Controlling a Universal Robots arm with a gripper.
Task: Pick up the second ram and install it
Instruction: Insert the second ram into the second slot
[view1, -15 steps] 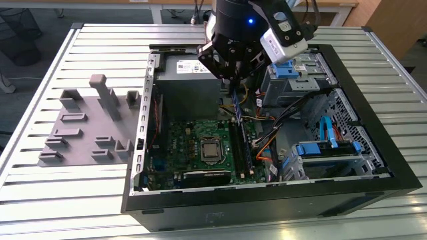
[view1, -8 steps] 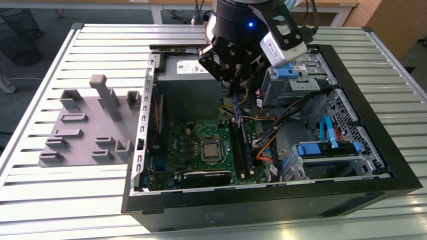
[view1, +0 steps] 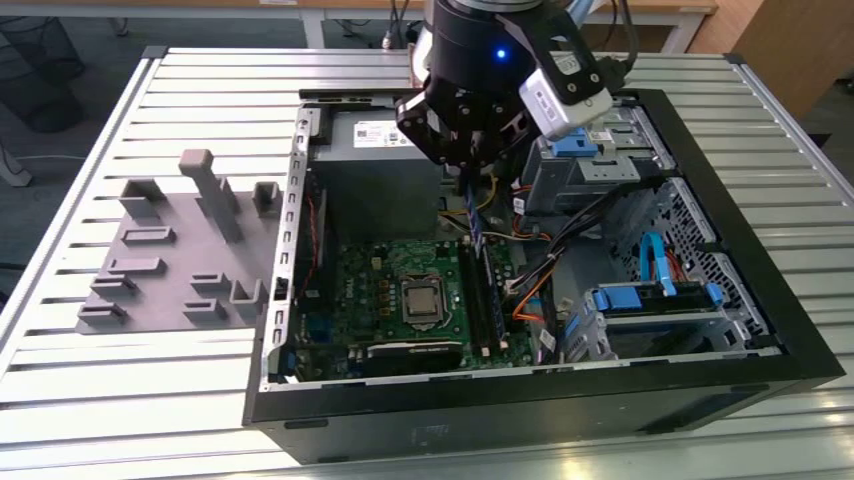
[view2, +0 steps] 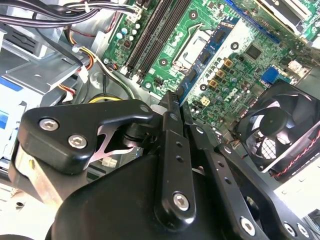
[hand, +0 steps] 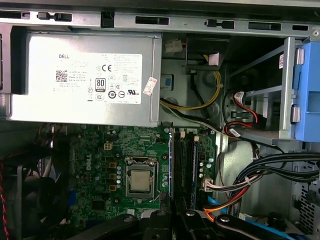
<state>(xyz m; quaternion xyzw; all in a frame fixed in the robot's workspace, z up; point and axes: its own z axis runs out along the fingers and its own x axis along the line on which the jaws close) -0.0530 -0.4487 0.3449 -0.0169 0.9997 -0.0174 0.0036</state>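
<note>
My gripper (view1: 467, 168) hangs over the open computer case (view1: 747, 330), above the motherboard (view1: 400, 300). Its fingers are shut on the second ram (view2: 194, 74), a thin dark stick seen edge-on that points down from the fingertips toward the board. In the first wrist view the stick (hand: 172, 165) runs in line with the long memory slots (hand: 192, 165) beside the processor socket (hand: 140, 180), still above them. The same slots (view2: 155, 30) show in the second wrist view, beyond my gripper (view2: 175, 102).
A gray fixture (view1: 174, 250) with upright blocks stands on the slatted table at the exterior view's left. The power supply (hand: 85, 75) lies at the case's far end. Cable bundles (hand: 270, 170), blue drive brackets (view1: 654, 300) and a fan (view2: 280, 125) crowd the case.
</note>
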